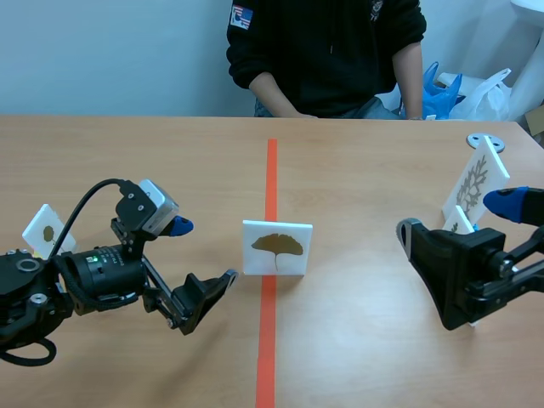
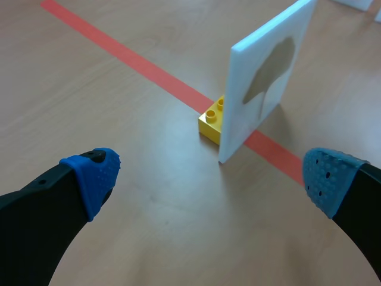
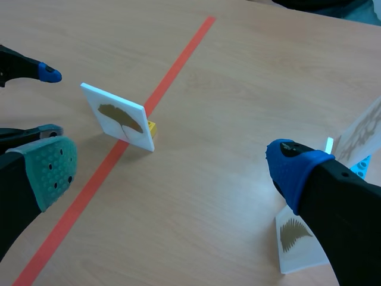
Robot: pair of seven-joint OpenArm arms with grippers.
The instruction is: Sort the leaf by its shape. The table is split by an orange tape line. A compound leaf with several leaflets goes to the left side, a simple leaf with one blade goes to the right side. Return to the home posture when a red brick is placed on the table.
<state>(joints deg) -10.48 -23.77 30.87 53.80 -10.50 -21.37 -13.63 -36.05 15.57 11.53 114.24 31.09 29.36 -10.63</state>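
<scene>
White and square, the leaf card stands upright on the orange tape line. It shows one fan-shaped, brownish blade on a thin stalk. A yellow brick sits against its base, touching it, and props it from behind.

The left gripper hangs low over the wooden table with its jaws spread wide and nothing in them. From its own camera the card stands just ahead of the blue fingertips, apart from both, with bare tabletop between the fingers.

The right gripper is also wide apart and holds nothing. The leaf card stands well ahead of its jaws. Right under its blue-tipped finger stands a small card with a feathery leaf, and just beyond that finger a tall card with a branching leaf leans.

Behind the left arm stands another little card. A person in a black top sits across the table.
</scene>
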